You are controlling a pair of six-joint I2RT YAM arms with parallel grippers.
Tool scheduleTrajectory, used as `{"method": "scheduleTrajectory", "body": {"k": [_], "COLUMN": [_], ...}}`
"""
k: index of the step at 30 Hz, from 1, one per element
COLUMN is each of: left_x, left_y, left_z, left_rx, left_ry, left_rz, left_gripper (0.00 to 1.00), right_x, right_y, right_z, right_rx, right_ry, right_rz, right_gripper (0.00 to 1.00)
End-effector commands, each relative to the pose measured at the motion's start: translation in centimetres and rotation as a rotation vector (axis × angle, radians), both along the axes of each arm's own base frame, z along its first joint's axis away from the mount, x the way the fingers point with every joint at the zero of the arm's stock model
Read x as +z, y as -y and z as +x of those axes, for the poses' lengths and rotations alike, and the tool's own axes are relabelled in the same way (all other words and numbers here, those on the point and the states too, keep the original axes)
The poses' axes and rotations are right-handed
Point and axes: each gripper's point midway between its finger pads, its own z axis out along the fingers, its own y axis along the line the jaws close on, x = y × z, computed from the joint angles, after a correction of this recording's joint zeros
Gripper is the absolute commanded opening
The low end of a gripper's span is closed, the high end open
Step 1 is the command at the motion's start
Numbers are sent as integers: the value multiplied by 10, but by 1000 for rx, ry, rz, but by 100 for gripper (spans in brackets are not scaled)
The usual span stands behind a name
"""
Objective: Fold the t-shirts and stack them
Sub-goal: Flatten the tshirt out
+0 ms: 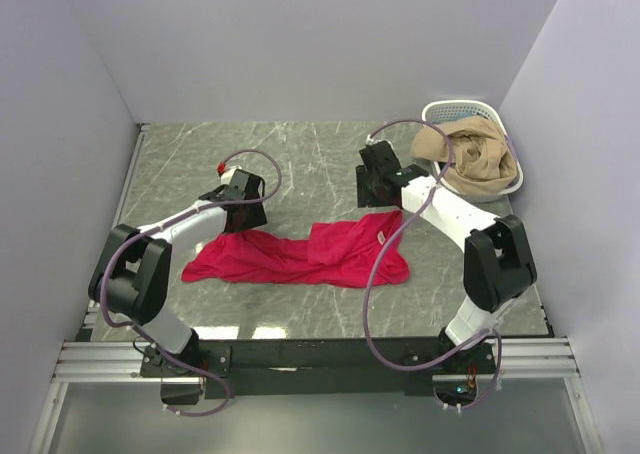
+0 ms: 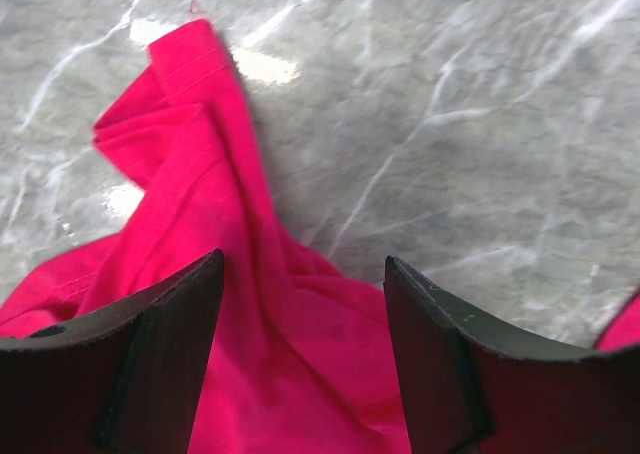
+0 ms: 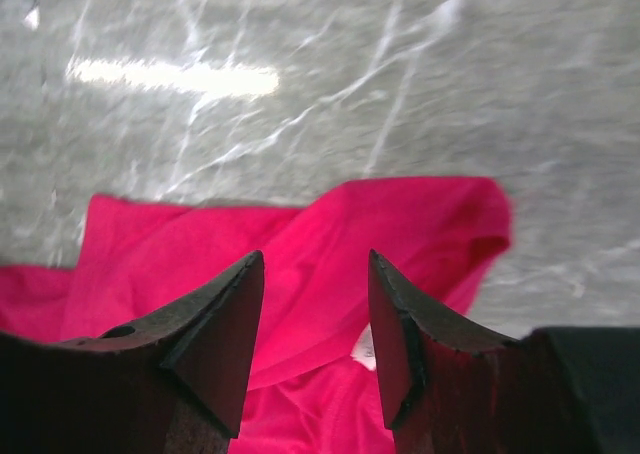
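The grey marbled worktop carries one red shirt. It lies crumpled in a long band across the middle, between the two arms, with its right end folded over on itself. At the far right corner stands a white basket heaped with tan cloth, well apart from the shirt.

The left hand hangs over the left part of the shirt, near its far edge. Its fingers are apart, with nothing between them but red cloth lying below. The right hand is over the shirt's far right edge, also spread and empty.

The step in hand looks like taking hold of the shirt to spread it flat before any fold. To do it well, each hand should come down on a true edge such as a hem or shoulder seam, not on a bunched ridge. It should pinch as few layers as it can. The two hands should then lift and draw away from each other, so that the band opens out and the doubled right end falls free.

A small white label shows below the right fingers. It is too small and blurred to tell whether it bears any writing. No other brand or print appears.
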Motion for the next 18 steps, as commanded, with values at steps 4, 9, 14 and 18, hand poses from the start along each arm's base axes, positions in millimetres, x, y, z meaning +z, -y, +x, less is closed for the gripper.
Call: {"method": "scheduleTrajectory", "body": {"k": [4, 9, 14, 18], "left_x": [6, 2, -4, -5], "left_y": [14, 14, 14, 15], "left_z": [17, 19, 17, 16], "left_rx": [-36, -37, -39, -46], "left_ry": [46, 37, 23, 24], "left_rz": [-54, -47, -42, -50], "left_gripper": [67, 67, 66, 67], "right_x": [-1, -16, -36, -50], "right_y": [-39, -37, -24, -13], "right_z": [6, 6, 2, -3], "right_rx": [112, 89, 51, 52], "right_ry": [-21, -58, -91, -89], "right_rz": [76, 58, -10, -53], "right_gripper": [53, 53, 53, 56]}}
